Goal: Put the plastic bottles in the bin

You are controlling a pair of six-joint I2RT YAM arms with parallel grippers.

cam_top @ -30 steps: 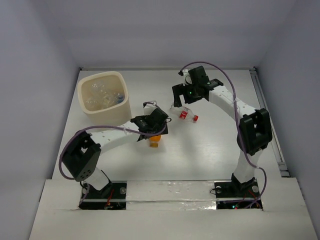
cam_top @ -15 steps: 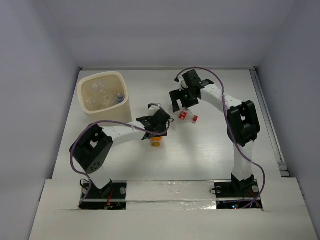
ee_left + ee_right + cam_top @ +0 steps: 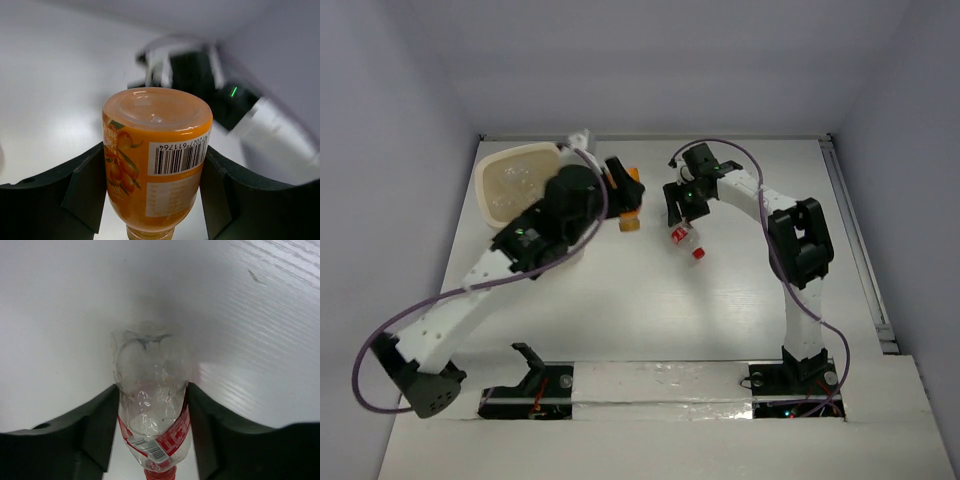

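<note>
My left gripper (image 3: pixel 623 197) is shut on the short orange bottle (image 3: pixel 629 214), held in the air just right of the cream-beige bin (image 3: pixel 492 189). In the left wrist view the orange bottle (image 3: pixel 156 160) fills the gap between the black fingers (image 3: pixel 75 187), base toward the camera. My right gripper (image 3: pixel 680 222) is shut on a clear bottle with a red label and red cap (image 3: pixel 688 241), at the table's middle. In the right wrist view this bottle (image 3: pixel 151 410) sits between the fingers (image 3: pixel 97 425), cap toward the wrist. The bin holds several clear bottles (image 3: pixel 525 178), partly hidden by the left arm.
The left arm (image 3: pixel 510 260) stretches over the bin's front right corner. A metal rail (image 3: pixel 855 240) runs along the table's right edge. White walls close in the back and sides.
My left arm has lifted the orange bottle off the table and swung it up and back beside the bin. My right gripper has closed on the red-label bottle and turned it.
</note>
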